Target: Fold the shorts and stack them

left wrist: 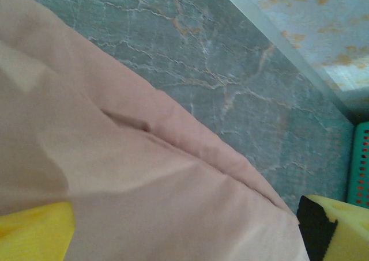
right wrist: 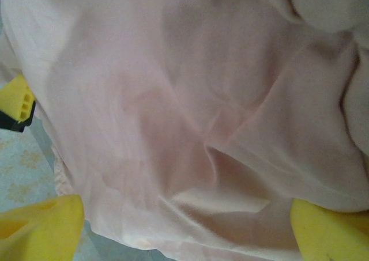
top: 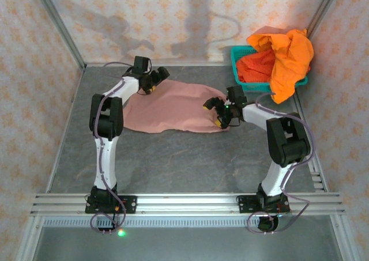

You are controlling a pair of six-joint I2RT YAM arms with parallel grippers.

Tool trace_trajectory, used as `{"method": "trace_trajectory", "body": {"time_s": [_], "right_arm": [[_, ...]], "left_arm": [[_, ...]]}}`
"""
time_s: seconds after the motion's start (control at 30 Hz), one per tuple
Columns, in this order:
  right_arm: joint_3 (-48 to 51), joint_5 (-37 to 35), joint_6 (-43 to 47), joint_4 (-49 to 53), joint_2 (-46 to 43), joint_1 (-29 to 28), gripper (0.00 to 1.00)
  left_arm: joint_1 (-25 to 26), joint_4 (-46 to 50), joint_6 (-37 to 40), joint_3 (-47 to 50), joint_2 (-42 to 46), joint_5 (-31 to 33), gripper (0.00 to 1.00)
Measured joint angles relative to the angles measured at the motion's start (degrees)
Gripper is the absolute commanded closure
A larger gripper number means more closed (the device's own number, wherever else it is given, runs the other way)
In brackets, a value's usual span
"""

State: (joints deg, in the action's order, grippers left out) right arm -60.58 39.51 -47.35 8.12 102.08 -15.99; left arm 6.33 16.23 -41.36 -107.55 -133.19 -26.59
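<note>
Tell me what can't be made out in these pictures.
Top view: how many orange shorts the teal basket holds; they overlap.
Top view: the pink shorts' right corner, under the right gripper.
Top view: whether the left gripper touches them; too small.
Right wrist view: any drawstring; blurred folds.

The top view looks down from high above and behind the arm bases (top: 106, 200), far enough back to take in the whole table (top: 173, 163), the teal basket (top: 235, 65) and the pink shorts (top: 167, 108). Each wrist camera hangs very close over those shorts, yellow fingertips (left wrist: 34, 232) at its lower edge; the left one faces across the table toward the basket, the right one straight into cloth
</note>
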Motion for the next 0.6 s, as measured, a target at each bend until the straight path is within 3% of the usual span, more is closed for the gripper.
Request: {"method": "trace_trajectory", "body": {"time_s": [0.3, 0.43, 0.6], "right_arm": [[9.79, 1.62, 0.04, -2.27, -7.32, 0.00, 0.08], [13.92, 2.05, 0.28, -2.56, -11.17, -0.11, 0.07], [13.27, 2.29, 4.59, 2.21, -13.16, -0.11, 0.05]], "left_arm": [[-1.51, 1.55, 0.94, -1.60, -1.77, 1.62, 0.00], [-1.86, -1.20, 1.53, 4.02, 0.24, 2.01, 0.00], [-1.81, -1.88, 3.30, 13.49, 9.05, 3.30, 0.00]]}}
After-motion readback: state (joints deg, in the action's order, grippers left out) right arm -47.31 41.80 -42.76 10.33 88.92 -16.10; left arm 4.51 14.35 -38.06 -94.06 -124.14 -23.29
